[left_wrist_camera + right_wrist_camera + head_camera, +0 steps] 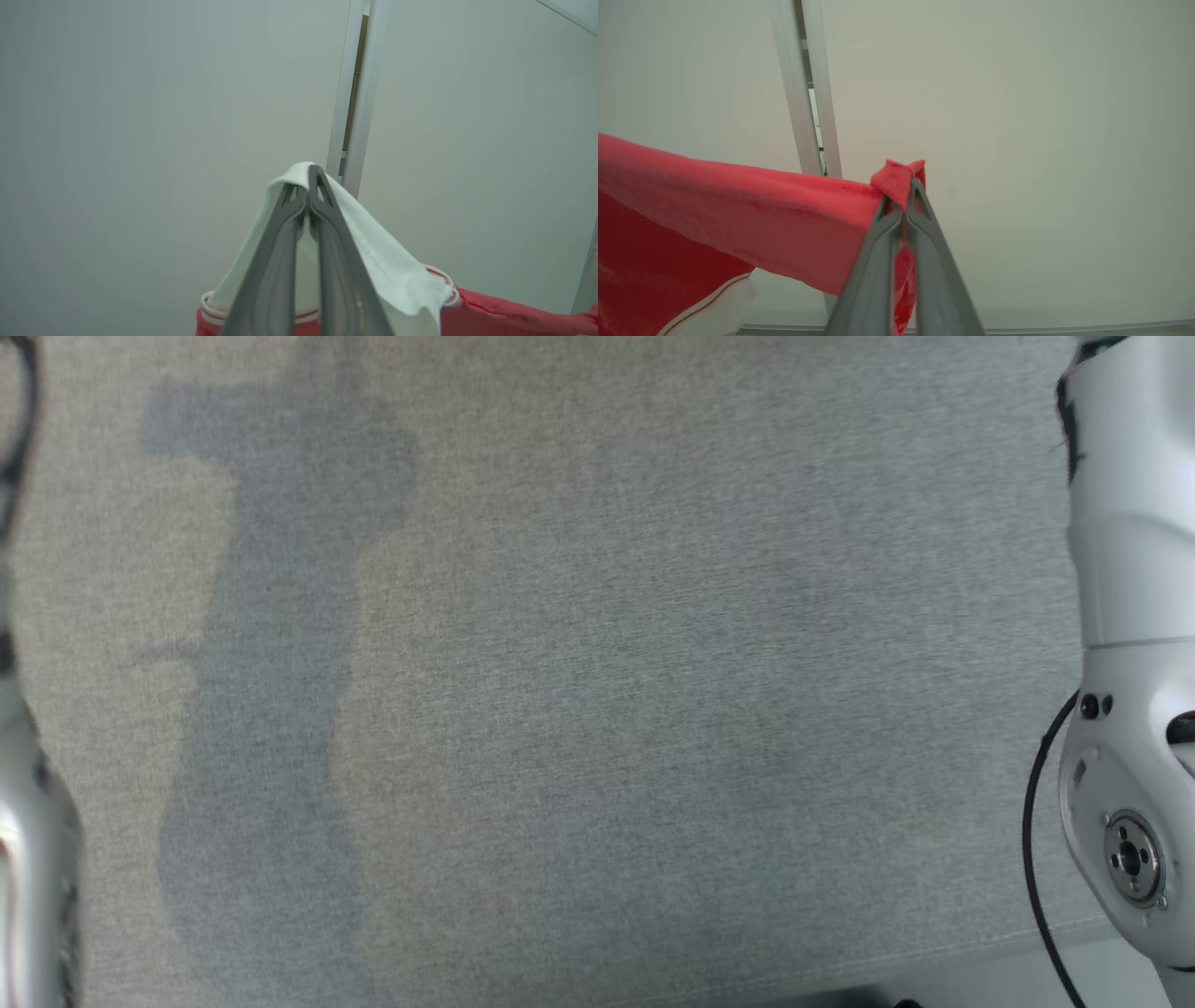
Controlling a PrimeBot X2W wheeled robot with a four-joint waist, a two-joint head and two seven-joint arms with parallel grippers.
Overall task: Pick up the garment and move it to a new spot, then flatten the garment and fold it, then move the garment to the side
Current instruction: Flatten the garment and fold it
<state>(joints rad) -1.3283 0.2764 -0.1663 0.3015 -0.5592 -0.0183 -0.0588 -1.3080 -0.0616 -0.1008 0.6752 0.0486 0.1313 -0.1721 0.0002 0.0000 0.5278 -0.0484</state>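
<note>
Left gripper: your left gripper (308, 185) is clenched, its 2 dark fingers (275, 261) pressed together on a white edge of the garment (397, 280).
Right gripper: your right gripper (903, 193) is clamped tight as well, pinching a small red fold of the same garment.
Garment: red, with a white panel and red-and-white striped trim. You hold it up between your 2 grippers in front of a pale wall (140, 140) and a metal post (803, 93), and a red band runs sideways from the right gripper.
Head view: a grey cloth surface (597, 709) lies below, with a pale forearm (1130, 569) at its right edge.
</note>
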